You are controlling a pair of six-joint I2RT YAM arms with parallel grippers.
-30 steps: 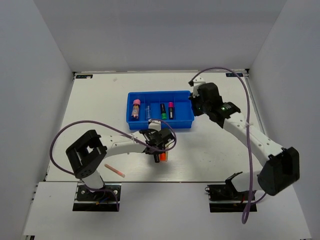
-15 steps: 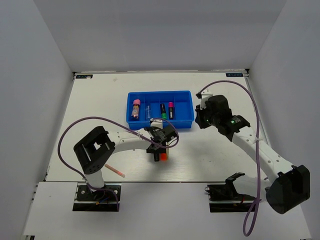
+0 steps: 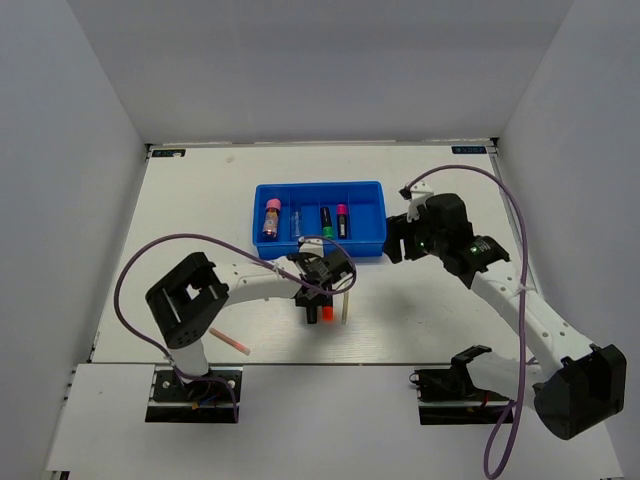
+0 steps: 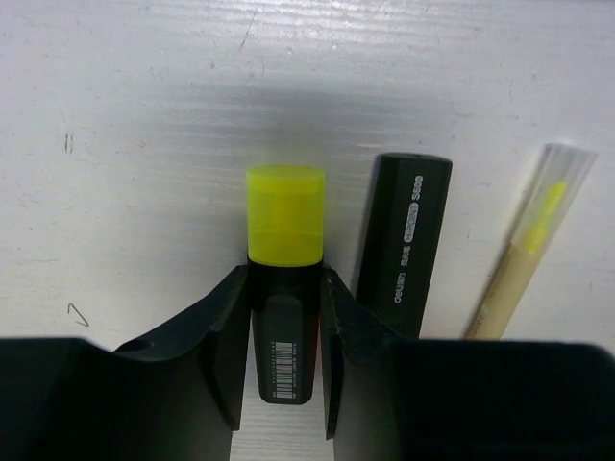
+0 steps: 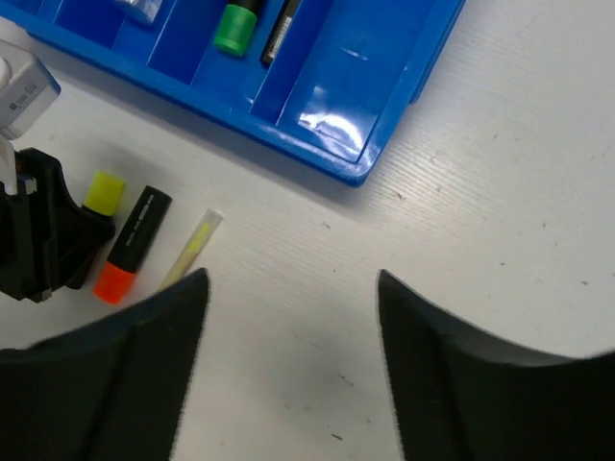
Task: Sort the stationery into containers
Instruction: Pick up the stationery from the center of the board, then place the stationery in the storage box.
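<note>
Left gripper first: its jaws are pressed onto the black barrel of the yellow highlighter, one on each flank, right down at the table. We read that as a pinch across the narrow width, taken behind the cap, which is a sensible hold for a barrel lying flat. The right gripper hangs spread with nothing between its fingers, out past the tray's right end. We'd guess it's parked there to stay out of the left arm's way.

Now the tray. It sits across the middle of the table, just beyond the left gripper, with its compartments running near to far. A green highlighter lies in one of them, and the rightmost compartment looks bare from the right wrist.

On to the yellow highlighter itself. It lies flat on the table just in front of the tray, long axis near to far, cap toward the tray. That roughly matches the compartments, so we reckon it needs little turning.

The orange highlighter lies just beside it, parallel but flipped, with its cap toward the arms. Next over is the beige stick, slightly slanted. The pink stick sits well apart, down by the left arm's base.
</note>
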